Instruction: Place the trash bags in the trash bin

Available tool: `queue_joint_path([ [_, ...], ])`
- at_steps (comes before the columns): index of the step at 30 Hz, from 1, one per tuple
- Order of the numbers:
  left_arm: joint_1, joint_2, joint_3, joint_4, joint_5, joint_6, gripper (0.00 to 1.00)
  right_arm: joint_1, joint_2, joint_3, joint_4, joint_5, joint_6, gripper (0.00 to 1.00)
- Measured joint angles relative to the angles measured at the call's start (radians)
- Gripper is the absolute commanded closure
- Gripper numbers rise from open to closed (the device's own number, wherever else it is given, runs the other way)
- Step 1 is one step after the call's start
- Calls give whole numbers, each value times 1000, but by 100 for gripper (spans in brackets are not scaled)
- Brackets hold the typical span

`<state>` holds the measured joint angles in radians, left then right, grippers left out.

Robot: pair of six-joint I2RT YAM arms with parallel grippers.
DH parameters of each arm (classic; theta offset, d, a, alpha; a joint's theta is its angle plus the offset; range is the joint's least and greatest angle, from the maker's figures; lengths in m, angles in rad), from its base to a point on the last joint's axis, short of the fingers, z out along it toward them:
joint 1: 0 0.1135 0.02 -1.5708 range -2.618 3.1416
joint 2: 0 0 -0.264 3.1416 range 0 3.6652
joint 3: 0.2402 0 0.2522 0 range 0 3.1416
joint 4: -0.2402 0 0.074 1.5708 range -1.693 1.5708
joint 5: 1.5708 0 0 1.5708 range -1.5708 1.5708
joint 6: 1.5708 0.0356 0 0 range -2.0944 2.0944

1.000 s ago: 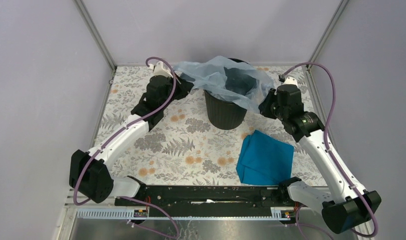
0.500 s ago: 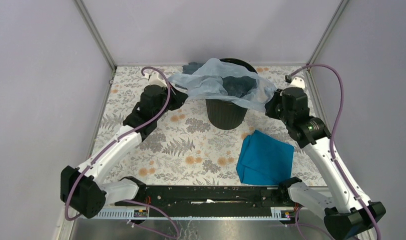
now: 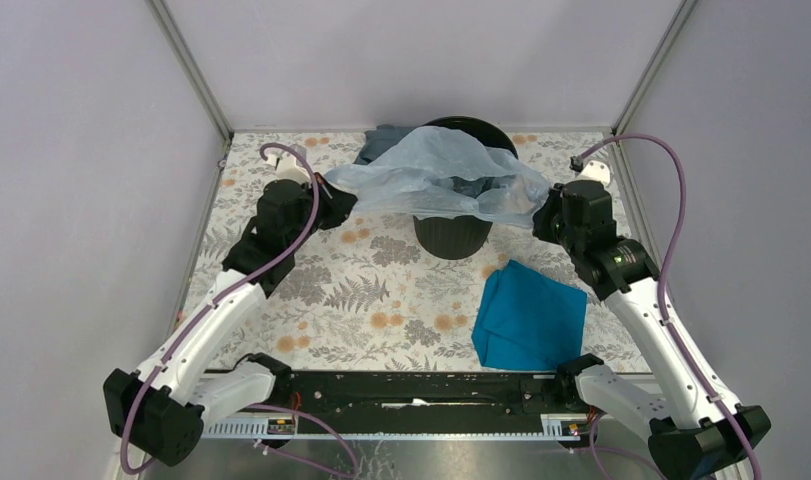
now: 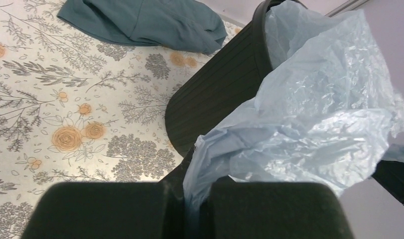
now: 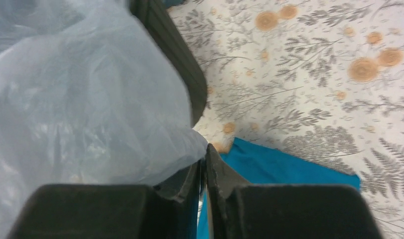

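The pale blue translucent trash bag [image 3: 436, 175] is stretched wide over the mouth of the round black trash bin [image 3: 451, 234] at the back middle of the table. My left gripper [image 3: 339, 198] is shut on the bag's left edge, left of the bin. My right gripper [image 3: 541, 214] is shut on the bag's right edge, right of the bin. In the left wrist view the bag [image 4: 299, 124] runs from between my fingers up over the bin's wall [image 4: 219, 89]. In the right wrist view the bag [image 5: 80, 104] covers the bin's rim [image 5: 177, 55].
A bright teal cloth [image 3: 529, 315] lies on the table front right of the bin, under my right arm. A dull grey-blue cloth [image 3: 381, 142] lies behind the bin's left side, also in the left wrist view [image 4: 145, 22]. Grey walls enclose the flowered table.
Both grippers have pulled apart, the left one farther and also toward the near side. The bag is spread flatter and wider across the bin's mouth.
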<state>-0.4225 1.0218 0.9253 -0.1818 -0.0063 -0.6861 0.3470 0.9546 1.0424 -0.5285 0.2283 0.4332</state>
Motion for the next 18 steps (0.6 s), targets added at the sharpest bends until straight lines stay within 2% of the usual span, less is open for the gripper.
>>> queue_joint_path([
  [4,13,56,0,22,12,6,100,-2,19,0,11,46,-14,78],
  [6,18,133,2,65,33,5,100,-2,45,-6,61,66,-37,76],
  [9,25,272,11,137,87,15,100,-8,137,-11,148,111,-84,78],
  [10,27,321,24,145,109,22,97,-9,159,-7,156,117,-91,76],
  [11,29,360,39,146,135,29,89,-12,198,6,152,122,-102,72],
  [12,29,382,48,149,153,38,78,-14,227,14,155,121,-113,67],
  [13,30,389,51,153,169,51,59,-14,237,15,156,120,-118,62],
  [14,32,387,50,153,184,59,47,-14,235,8,158,117,-127,58],
  [18,43,323,49,140,229,109,24,-16,142,-19,133,60,-146,39],
])
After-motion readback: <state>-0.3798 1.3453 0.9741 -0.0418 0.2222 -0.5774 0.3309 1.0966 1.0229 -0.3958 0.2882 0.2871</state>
